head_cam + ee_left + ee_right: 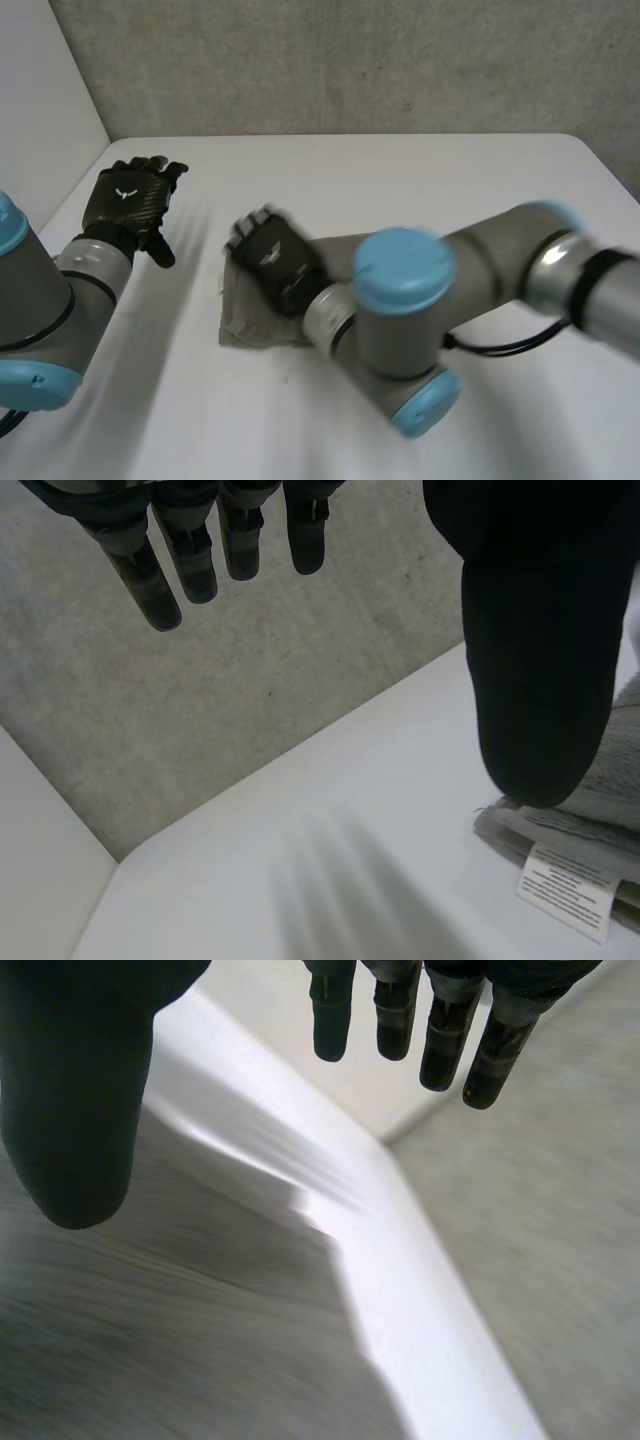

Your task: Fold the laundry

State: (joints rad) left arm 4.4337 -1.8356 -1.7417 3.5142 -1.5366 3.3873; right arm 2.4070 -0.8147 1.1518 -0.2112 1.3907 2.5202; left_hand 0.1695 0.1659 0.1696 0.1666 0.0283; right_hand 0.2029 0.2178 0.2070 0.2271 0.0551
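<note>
Pretty sure I'm in a lab test cell: my plain white table [400, 180] backs onto a raw concrete wall [350, 60] along the top, with a white side panel [40, 80] upper left.

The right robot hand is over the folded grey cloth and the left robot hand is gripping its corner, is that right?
No. The right robot hand is over the folded grey cloth, but the left robot hand grips nothing: the head view shows it open and apart from the cloth.
</note>
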